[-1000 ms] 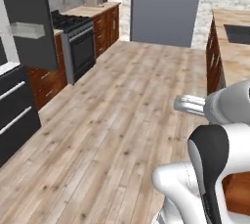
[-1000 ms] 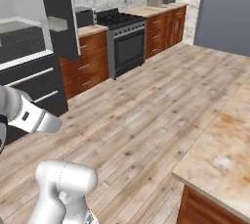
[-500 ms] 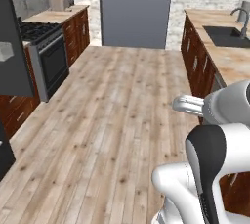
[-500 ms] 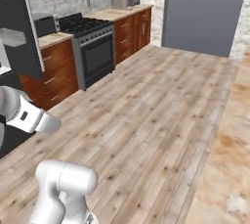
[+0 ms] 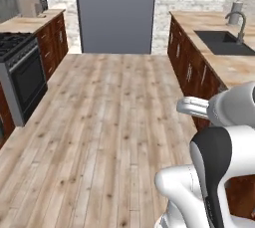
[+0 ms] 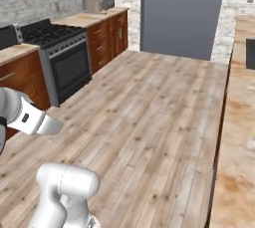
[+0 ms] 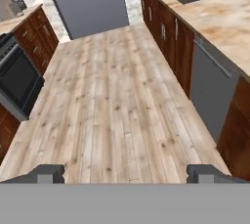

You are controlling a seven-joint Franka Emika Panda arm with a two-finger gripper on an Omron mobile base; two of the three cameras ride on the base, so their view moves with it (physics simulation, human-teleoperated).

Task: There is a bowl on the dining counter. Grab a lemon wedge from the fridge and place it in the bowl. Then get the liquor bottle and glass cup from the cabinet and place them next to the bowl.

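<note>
My gripper (image 7: 125, 173): fingers spread wide, nothing between them, aimed down a plank floor (image 5: 104, 122). Fridge (image 5: 115, 13): grey, doors closed, at the far end of the aisle. Stove (image 6: 60, 55): black, on my left. Counter (image 5: 219, 48) on my right, with sink (image 5: 219, 43) and faucet (image 5: 237, 17). Toaster (image 5: 31, 6): far left counter, beside the fridge.

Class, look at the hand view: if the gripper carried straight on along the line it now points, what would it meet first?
The open gripper points down the aisle, tilted downward. It would most likely meet the bare wooden floor first. Nothing stands in between, and the grey fridge lies farther on. Depth is hard to judge, so this is only an estimate.
</note>
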